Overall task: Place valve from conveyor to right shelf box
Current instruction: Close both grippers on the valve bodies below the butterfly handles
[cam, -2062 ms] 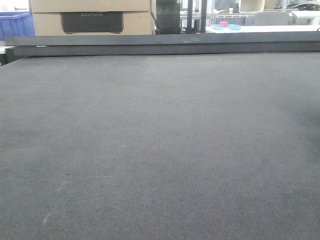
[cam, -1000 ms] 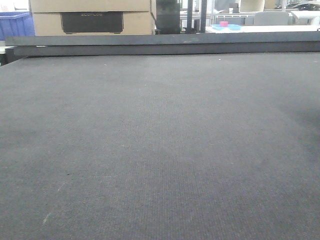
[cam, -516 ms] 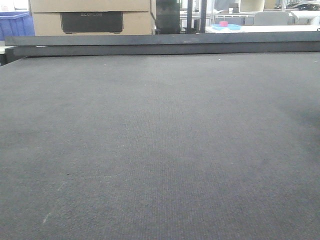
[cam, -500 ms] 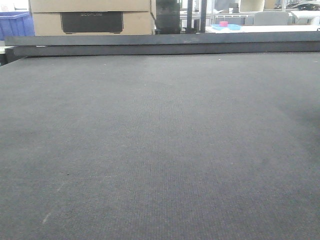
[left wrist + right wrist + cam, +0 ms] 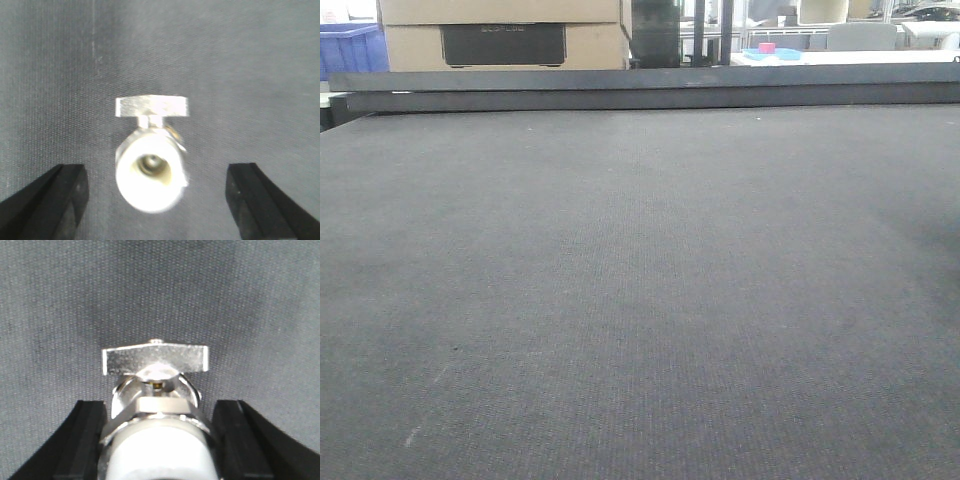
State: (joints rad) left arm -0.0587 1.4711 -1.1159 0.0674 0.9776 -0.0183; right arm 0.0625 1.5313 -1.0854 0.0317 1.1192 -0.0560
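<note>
The conveyor (image 5: 640, 300) is a wide dark grey woven belt that fills the front view; no valve or gripper shows there. In the left wrist view a silver valve (image 5: 150, 172) with a white end cap and a flat handle lies on the belt (image 5: 250, 75). My left gripper (image 5: 157, 172) is open, with its black fingers (image 5: 50, 200) wide on either side and apart from the valve. In the right wrist view another silver valve (image 5: 157, 435) with a white cap fills the gap of my right gripper (image 5: 159, 407). Its black fingers (image 5: 85, 440) press both sides of this valve over the belt (image 5: 250, 300).
A raised dark rail (image 5: 650, 88) runs along the belt's far edge. Behind it stand a cardboard box (image 5: 505, 35), a blue bin (image 5: 350, 45) at the far left and a blue tray with a pink item (image 5: 772, 52) right of centre.
</note>
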